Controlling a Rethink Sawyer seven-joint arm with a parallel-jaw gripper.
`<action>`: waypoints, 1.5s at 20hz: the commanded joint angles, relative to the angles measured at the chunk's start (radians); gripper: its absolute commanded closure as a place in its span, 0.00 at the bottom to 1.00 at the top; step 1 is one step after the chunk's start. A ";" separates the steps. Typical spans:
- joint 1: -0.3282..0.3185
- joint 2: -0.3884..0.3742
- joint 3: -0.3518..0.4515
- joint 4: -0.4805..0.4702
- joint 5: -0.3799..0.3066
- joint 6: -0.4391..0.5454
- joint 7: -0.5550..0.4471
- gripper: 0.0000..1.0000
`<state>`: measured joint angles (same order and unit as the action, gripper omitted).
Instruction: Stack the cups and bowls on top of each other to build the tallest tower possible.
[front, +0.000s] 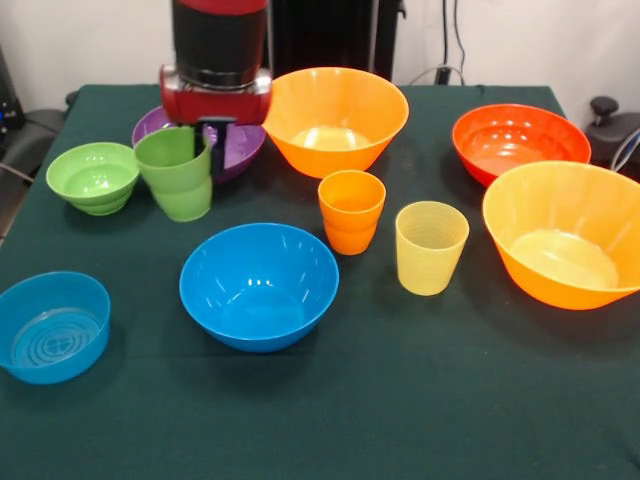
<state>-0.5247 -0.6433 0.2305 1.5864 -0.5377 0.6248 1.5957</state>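
My gripper (212, 145) comes down at the back left and is shut on the right rim of the green cup (178, 180), which tilts slightly. Behind them sits the purple bowl (245, 148). The small green bowl (93, 177) is just left of the cup. The orange cup (351, 210) and pale yellow cup (431, 247) stand upright mid-table. In front lies the medium blue bowl (259, 285), with the small translucent blue bowl (52, 326) at the near left. One big orange bowl (335, 120) is at the back, another (565, 235) at the right, the red-orange bowl (520, 142) behind it. No tower is in view; each piece stands alone.
Everything but the green cup rests on a dark green tablecloth (400, 400). Dark equipment and cables sit past the table's far corners.
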 joint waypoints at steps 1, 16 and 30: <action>0.117 -0.060 0.006 -0.012 0.034 0.136 0.074 1.00; 0.407 0.202 -0.076 -0.382 0.146 0.253 0.297 1.00; 0.473 0.422 -0.115 -0.691 0.188 0.355 0.325 1.00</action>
<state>-0.0477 -0.3551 0.1291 1.0696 -0.3523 0.8813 1.7856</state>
